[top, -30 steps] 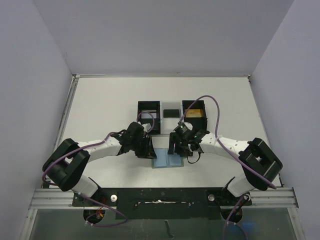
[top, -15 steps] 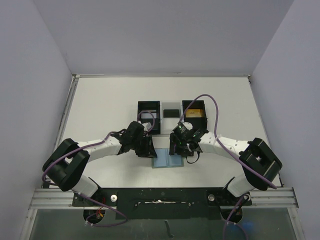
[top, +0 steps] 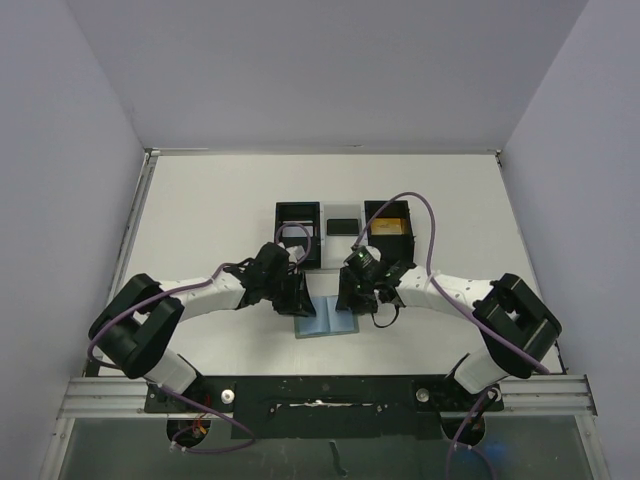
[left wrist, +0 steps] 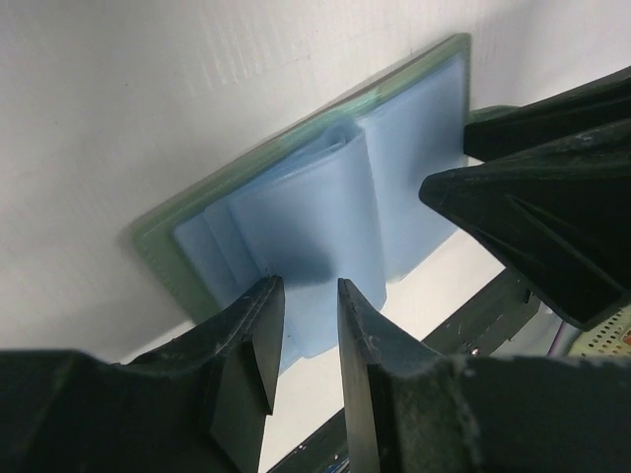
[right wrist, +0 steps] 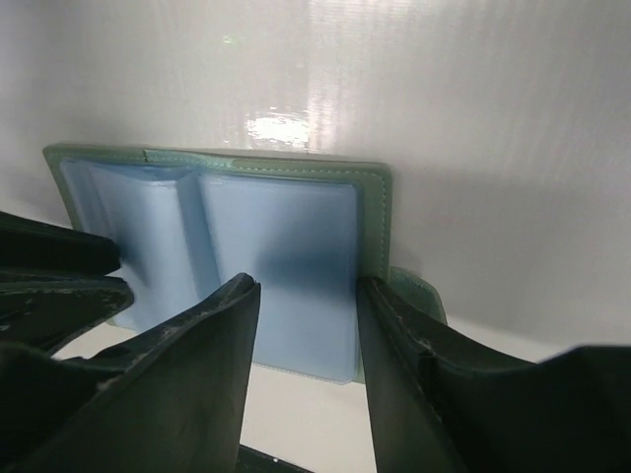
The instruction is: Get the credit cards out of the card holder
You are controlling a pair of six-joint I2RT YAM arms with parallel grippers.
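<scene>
The card holder [top: 326, 321] lies open on the table, teal-grey with two pale blue pockets [left wrist: 325, 212]; no card shows in them. My left gripper [top: 298, 302] is at its left half, jaws a narrow gap apart over the pocket edge [left wrist: 304, 288], with nothing between them. My right gripper [top: 350, 298] is at the right half, open over the right pocket [right wrist: 306, 291], next to the side tab [right wrist: 419, 293]. A gold-orange card [top: 389, 224], a black card [top: 342, 226] and a pale card [top: 293, 231] lie in the boxes behind.
Two black square boxes [top: 280, 250] [top: 409, 240] flank a white tray [top: 342, 243] just behind the grippers. The right gripper's fingers [left wrist: 532, 207] show close by in the left wrist view. Grey walls enclose the table on three sides.
The open card holder has shifted slightly to the left. The boxes and cards behind have not moved.
</scene>
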